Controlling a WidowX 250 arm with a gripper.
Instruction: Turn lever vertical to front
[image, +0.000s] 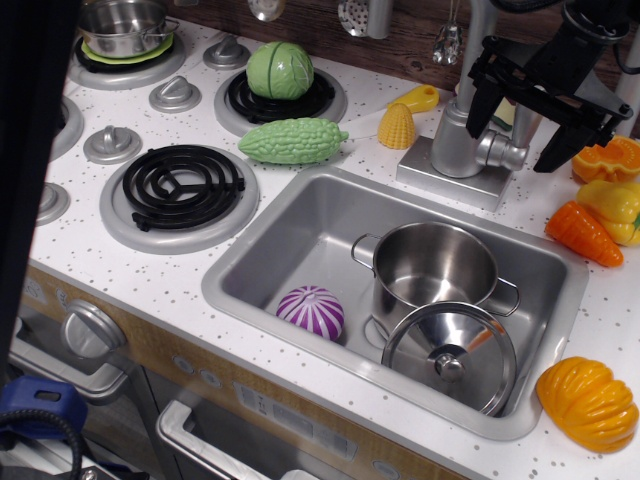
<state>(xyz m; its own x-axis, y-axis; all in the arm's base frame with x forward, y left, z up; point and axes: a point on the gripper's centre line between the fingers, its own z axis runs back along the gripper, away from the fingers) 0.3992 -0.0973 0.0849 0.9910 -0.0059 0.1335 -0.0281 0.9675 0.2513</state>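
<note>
The lever (503, 152) is a short silver-grey stub that juts to the right from the thick silver tap column (456, 135), behind the sink. My black gripper (515, 140) hangs over the tap from the upper right. It is open, with one finger (481, 108) beside the column and the other finger (560, 145) to the right of the lever. The lever lies in the gap between them, and I cannot tell whether a finger touches it. The gripper holds nothing.
The sink (290, 230) holds a steel pot (432, 265), its lid (450, 355) and a purple vegetable (311, 311). A yellow corn (397, 126), green gourd (292, 141) and cabbage (279, 70) lie left of the tap. A carrot (583, 234), pepper (615, 205) and orange pumpkin (587, 403) lie on the right.
</note>
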